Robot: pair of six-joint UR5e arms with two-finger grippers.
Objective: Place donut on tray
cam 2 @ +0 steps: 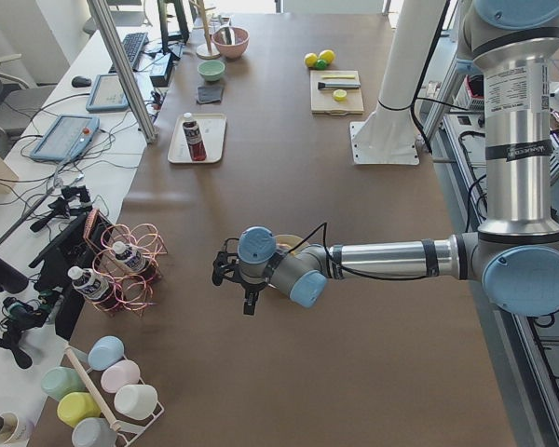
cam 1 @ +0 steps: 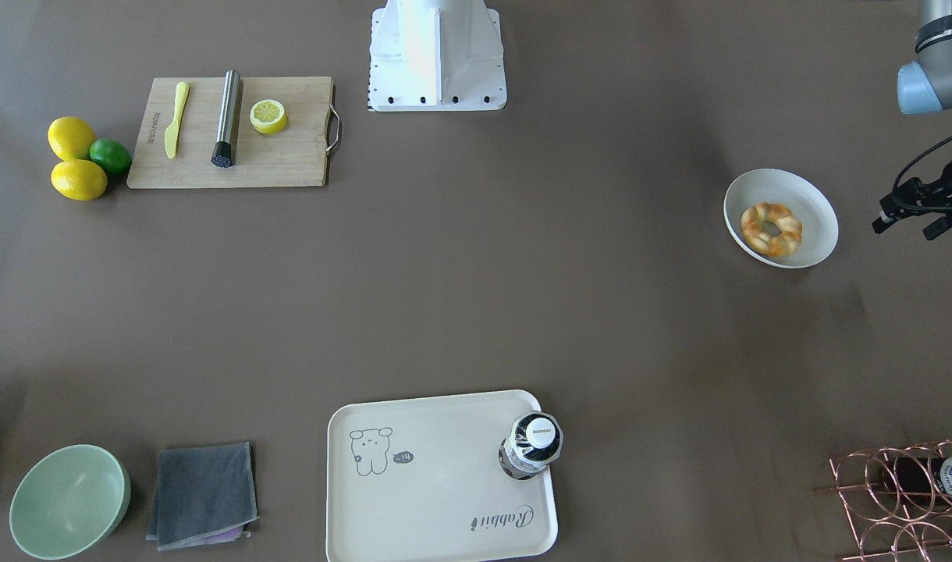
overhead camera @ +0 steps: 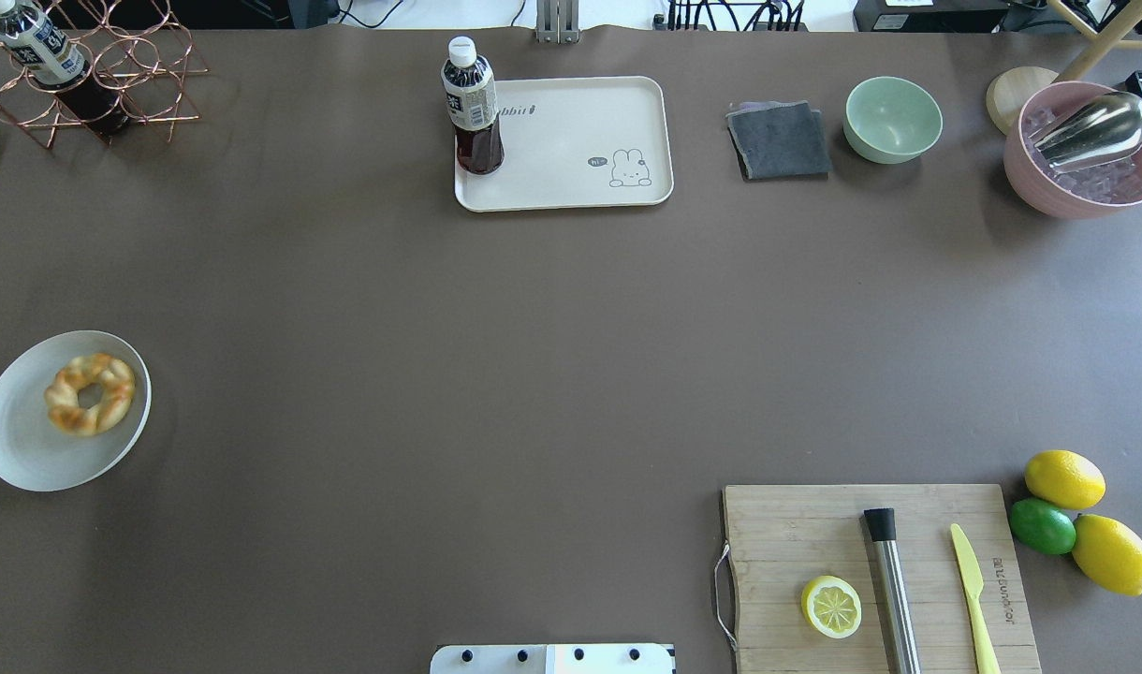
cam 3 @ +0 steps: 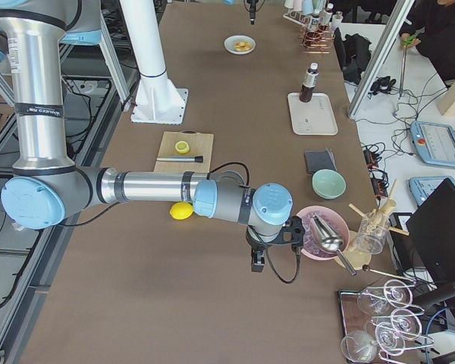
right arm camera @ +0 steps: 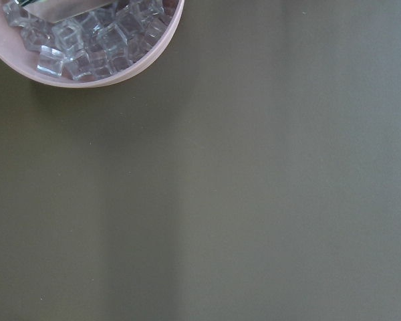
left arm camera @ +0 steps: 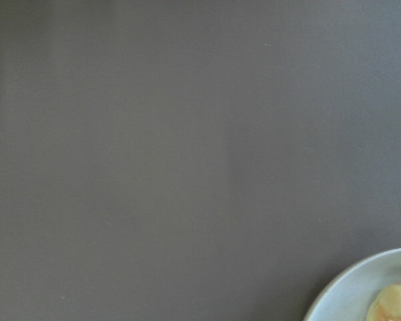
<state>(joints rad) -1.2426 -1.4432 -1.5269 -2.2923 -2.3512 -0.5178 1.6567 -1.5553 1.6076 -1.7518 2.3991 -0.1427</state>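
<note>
The donut (cam 1: 771,229) lies in a round white bowl (cam 1: 815,201) on the robot's left side of the table; it also shows in the overhead view (overhead camera: 90,393). The cream tray (cam 1: 437,499) lies at the table's far edge (overhead camera: 571,140), with a dark drink bottle (cam 1: 532,445) standing on one corner. My left gripper (cam 2: 247,296) hovers beside the bowl on its outer side, and only dark parts of it (cam 1: 909,211) show at the front view's edge. It is open. My right gripper (cam 3: 258,259) hangs near the pink ice bowl; it is open too.
A wooden cutting board (overhead camera: 814,524) holds a lemon half (overhead camera: 831,606), a steel muddler (overhead camera: 894,590) and a yellow knife (overhead camera: 972,599). Lemons and a lime (overhead camera: 1042,525) lie beside it. A green bowl (overhead camera: 893,119), a grey cloth (overhead camera: 779,140), a pink ice bowl (overhead camera: 1086,150) and a wire bottle rack (overhead camera: 84,80) line the far edge.
</note>
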